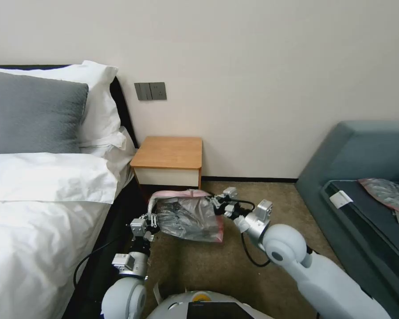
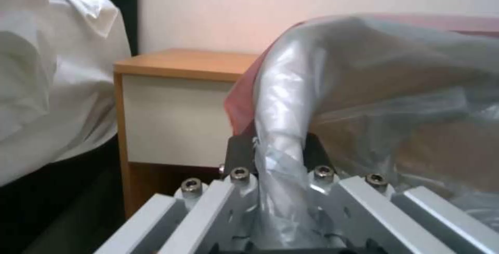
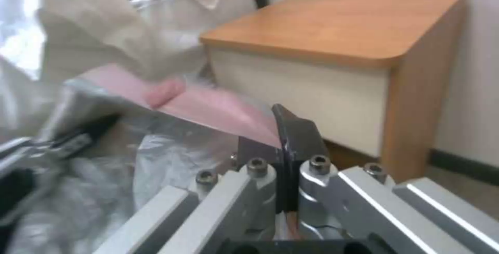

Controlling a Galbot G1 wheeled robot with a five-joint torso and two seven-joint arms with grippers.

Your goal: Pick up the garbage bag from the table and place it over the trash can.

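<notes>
Garbage bag (image 1: 188, 218): thin, light, limp, slippery film; best held at its pink rim.
Left claw (image 1: 154, 220): pinching rim, 9 o'clock side.
Right claw (image 1: 216, 203): clamped on rim, 3 o'clock.

Crinkled grey garbage bag (image 1: 188, 217) with pink rim hangs before the table (image 1: 168, 153).

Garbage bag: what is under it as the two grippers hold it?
Brown carpet shows below and around the garbage bag, stretched between the left gripper and right gripper. The crinkled plastic hides whatever lies directly beneath.
</notes>
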